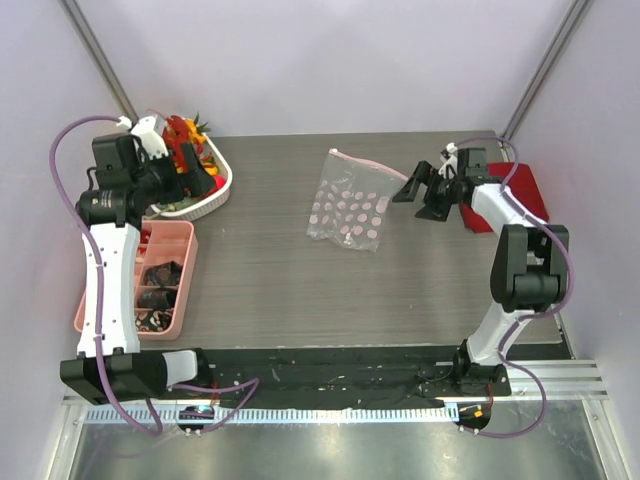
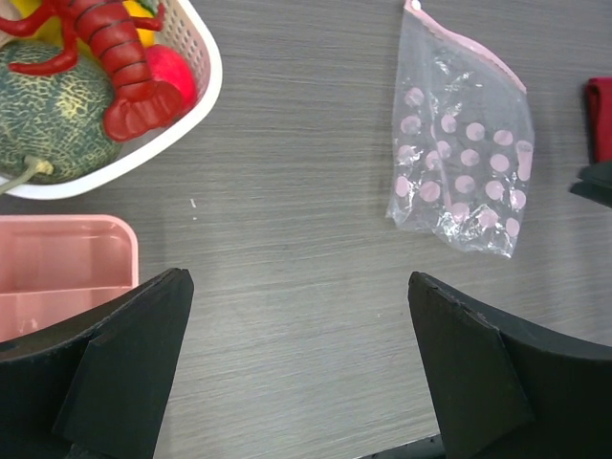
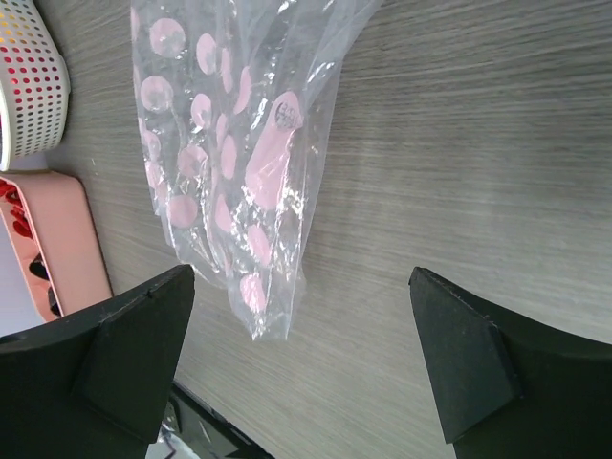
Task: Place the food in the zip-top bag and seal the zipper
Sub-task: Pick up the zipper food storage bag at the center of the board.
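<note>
The clear zip-top bag with pink dots lies flat at the table's middle, its pink zipper along the far edge. In the left wrist view the bag and its zipper lie far right. The red lobster rests in the white basket with other food. My left gripper hovers by the basket, open over bare table. My right gripper is open just right of the bag, whose crumpled corner hangs near its left finger; nothing sits between the fingers.
A green netted melon fills the basket's left side. A pink compartment tray with dark pieces stands at the near left. A red cloth lies at the far right, behind my right arm.
</note>
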`<act>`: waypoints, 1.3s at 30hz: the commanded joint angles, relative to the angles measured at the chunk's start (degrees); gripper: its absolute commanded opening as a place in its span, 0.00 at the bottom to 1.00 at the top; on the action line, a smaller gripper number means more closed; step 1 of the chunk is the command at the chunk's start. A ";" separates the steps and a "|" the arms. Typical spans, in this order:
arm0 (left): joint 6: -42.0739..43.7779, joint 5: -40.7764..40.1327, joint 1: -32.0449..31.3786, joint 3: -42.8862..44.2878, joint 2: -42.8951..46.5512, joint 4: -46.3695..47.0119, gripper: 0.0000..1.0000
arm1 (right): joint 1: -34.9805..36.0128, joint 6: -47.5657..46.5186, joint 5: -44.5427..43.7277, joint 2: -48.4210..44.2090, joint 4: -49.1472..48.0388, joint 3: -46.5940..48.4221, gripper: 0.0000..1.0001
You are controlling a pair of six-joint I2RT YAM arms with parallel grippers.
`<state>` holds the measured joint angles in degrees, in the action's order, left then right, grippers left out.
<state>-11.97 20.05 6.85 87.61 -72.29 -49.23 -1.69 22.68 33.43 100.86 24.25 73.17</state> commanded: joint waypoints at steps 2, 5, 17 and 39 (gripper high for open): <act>-1.04 5.43 0.09 -2.27 2.41 6.34 1.00 | 1.60 6.84 2.69 6.71 -8.33 1.71 1.00; -1.74 6.75 0.09 -3.94 3.12 8.45 1.00 | 1.69 10.35 3.92 11.19 -12.99 2.33 1.00; -3.94 9.83 0.09 -8.69 1.81 12.49 1.00 | 1.69 24.34 6.73 27.62 -32.50 11.02 1.00; -7.28 15.01 0.18 -2.80 -4.00 11.26 1.00 | 1.69 5.76 9.81 13.42 -23.73 25.10 0.01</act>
<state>-17.63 32.18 6.85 81.67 -76.23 -40.05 -0.23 41.71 43.38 127.90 -3.05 95.18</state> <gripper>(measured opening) 0.970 0.019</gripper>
